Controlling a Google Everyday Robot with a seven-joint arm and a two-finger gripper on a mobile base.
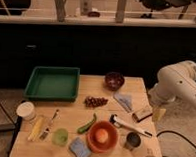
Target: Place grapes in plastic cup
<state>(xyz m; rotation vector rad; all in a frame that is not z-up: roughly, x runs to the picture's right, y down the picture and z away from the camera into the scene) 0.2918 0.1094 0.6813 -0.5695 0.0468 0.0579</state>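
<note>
- The grapes [95, 101] lie on the bench [72, 114] near its middle, touching nothing.
- The plastic cup [61, 136] stands upright by the front edge, left of centre, well apart from the grapes.
- An orange bowl [92, 138] and a metal cup [132, 141] stand along the front edge, to the cup's right.
- The hand [157, 112] hangs at the right edge, spread, holding nothing.
</note>
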